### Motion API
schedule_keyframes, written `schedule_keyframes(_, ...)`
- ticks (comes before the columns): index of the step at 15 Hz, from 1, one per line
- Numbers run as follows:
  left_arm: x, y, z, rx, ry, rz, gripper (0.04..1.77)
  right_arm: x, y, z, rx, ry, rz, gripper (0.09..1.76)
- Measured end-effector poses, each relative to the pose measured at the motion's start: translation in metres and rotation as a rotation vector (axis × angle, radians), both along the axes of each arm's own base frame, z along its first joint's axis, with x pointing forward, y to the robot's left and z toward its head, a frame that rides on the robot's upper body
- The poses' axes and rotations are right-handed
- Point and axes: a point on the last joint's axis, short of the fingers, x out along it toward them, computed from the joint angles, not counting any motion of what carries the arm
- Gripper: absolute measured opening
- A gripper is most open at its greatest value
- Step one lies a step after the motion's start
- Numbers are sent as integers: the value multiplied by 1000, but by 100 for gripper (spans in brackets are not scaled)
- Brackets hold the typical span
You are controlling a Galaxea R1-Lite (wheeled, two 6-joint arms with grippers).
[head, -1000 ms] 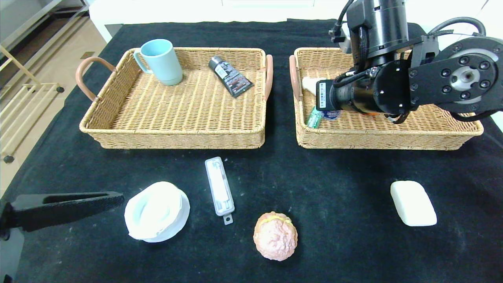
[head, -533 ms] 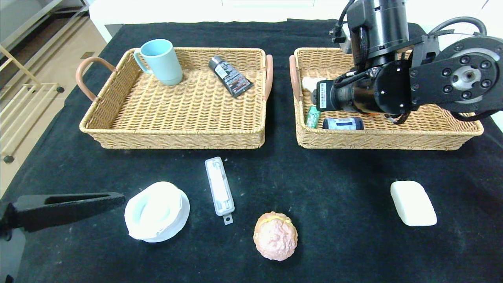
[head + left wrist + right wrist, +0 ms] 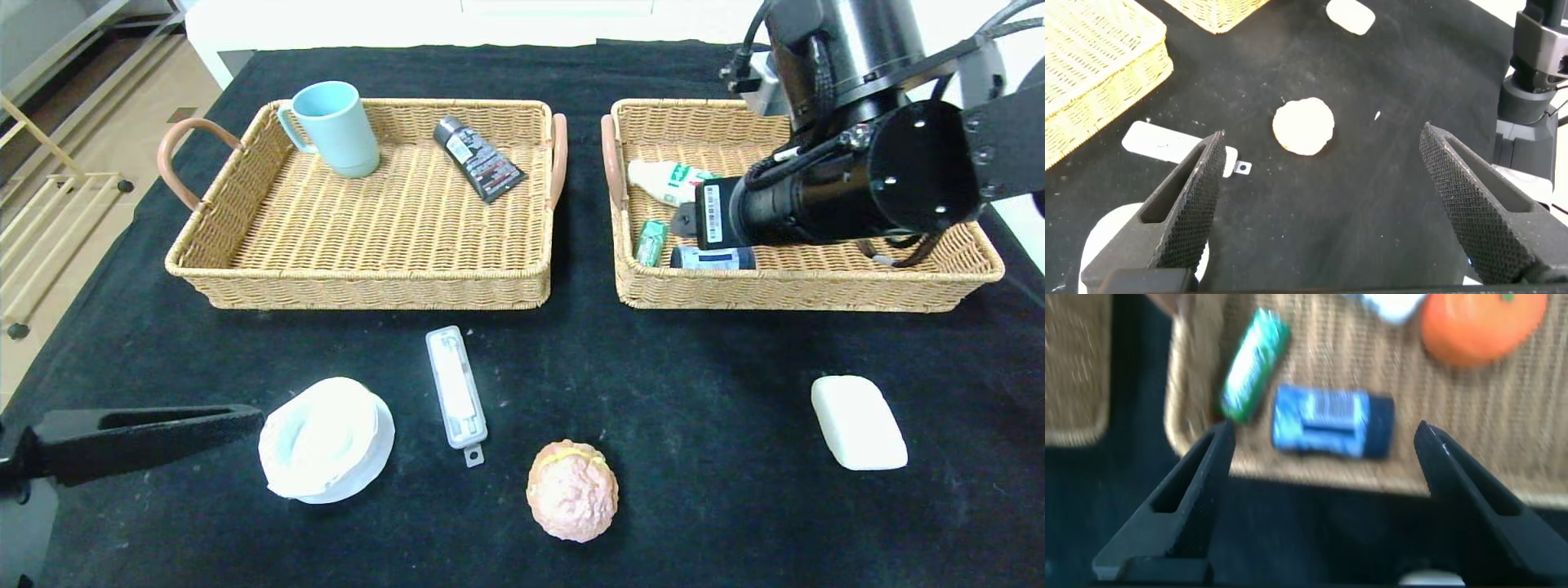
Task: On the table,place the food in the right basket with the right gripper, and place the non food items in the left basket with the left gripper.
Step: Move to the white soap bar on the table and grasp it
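The dark blue jar [image 3: 714, 258] lies on its side at the front of the right basket [image 3: 784, 290], beside the green gum pack [image 3: 651, 242]. The orange [image 3: 1482, 327] rests farther back in that basket. My right gripper [image 3: 1324, 429] hangs open above the jar and holds nothing. On the table [image 3: 694, 392] sit the pinkish bun [image 3: 571, 490], the round white dish [image 3: 325, 439], the long white case [image 3: 455, 392] and the white soap-like block [image 3: 857, 422]. My left gripper [image 3: 1323, 135] stands open low at the front left, next to the dish, apart from it.
The left basket [image 3: 367, 237] holds a light blue mug [image 3: 335, 126] and a dark tube [image 3: 478, 158]. A white bottle [image 3: 665, 180] lies in the right basket. My right arm [image 3: 841, 196] covers much of that basket. The table's left edge drops to the floor.
My right gripper opened and let go of the blue jar, which now lies in the right basket. The right arm then drew up and to the right. The left arm hardly moved.
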Motion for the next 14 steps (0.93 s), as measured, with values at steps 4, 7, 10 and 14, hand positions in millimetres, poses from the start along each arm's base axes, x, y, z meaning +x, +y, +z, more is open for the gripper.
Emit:
schedule_keyframes(4, 1, 0, 0, 0, 0, 0, 172, -26, -29, -8, -3, 119, 3, 165)
schedule_keyframes(7, 1, -1, -1, 3, 4, 1, 172, -37, -52, -23, -18, 192, -17, 167)
schedule_keyframes(10, 2, -1, -1, 2, 3, 2, 172, -45, -73, -38, -26, 256, -43, 168)
schedule_keyframes(14, 2, -1, -1, 4, 6, 2, 172, -49, -92, -51, -1, 326, -54, 169)
